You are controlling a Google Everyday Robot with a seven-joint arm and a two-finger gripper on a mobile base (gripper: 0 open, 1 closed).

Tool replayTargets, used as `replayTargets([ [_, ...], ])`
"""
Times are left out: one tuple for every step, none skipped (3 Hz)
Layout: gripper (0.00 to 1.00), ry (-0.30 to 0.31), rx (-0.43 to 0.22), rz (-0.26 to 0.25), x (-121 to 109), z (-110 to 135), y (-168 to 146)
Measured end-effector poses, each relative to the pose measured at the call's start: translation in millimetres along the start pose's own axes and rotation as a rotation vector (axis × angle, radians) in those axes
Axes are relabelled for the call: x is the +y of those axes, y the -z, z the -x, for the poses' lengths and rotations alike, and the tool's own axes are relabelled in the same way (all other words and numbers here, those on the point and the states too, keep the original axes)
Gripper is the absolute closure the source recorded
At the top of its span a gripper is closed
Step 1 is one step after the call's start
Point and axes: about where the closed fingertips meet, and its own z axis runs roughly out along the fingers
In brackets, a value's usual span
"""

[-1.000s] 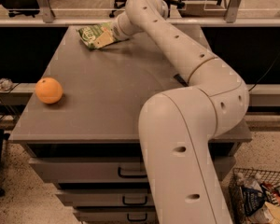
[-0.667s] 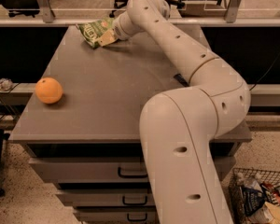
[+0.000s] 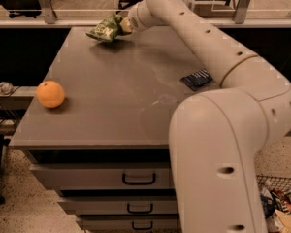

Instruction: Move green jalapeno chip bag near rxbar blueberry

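The cream-coloured two-finger gripper (image 3: 124, 26) sits over the far left part of the table, clenched on the right end of the crinkly green jalapeno chip bag (image 3: 103, 30). The bag hangs to the gripper's left, tilted and lifted just off the surface, with its shadow on the tabletop below.

The rxbar blueberry (image 3: 196, 79), a small flat dark navy wrapped bar with white print, lies near the right edge of the flat grey table (image 3: 111, 101), well apart from the bag. The thick cream robot arm (image 3: 208, 47) passes just beside it and hides its right end. A round orange fruit (image 3: 51, 93) rests near the left edge, far from both.

There is one bag, one bar and one orange. Under the tabletop are three grey drawers (image 3: 87, 176) with dark handles. A wire basket (image 3: 281, 198) of mixed packets stands on the floor at lower right.
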Motion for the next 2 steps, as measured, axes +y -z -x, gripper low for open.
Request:
replayTargets([
  [1.0, 0.021, -0.017, -0.04, -14, -2, 39],
  [1.0, 0.034, 0.002, -0.072, -21, -18, 72],
])
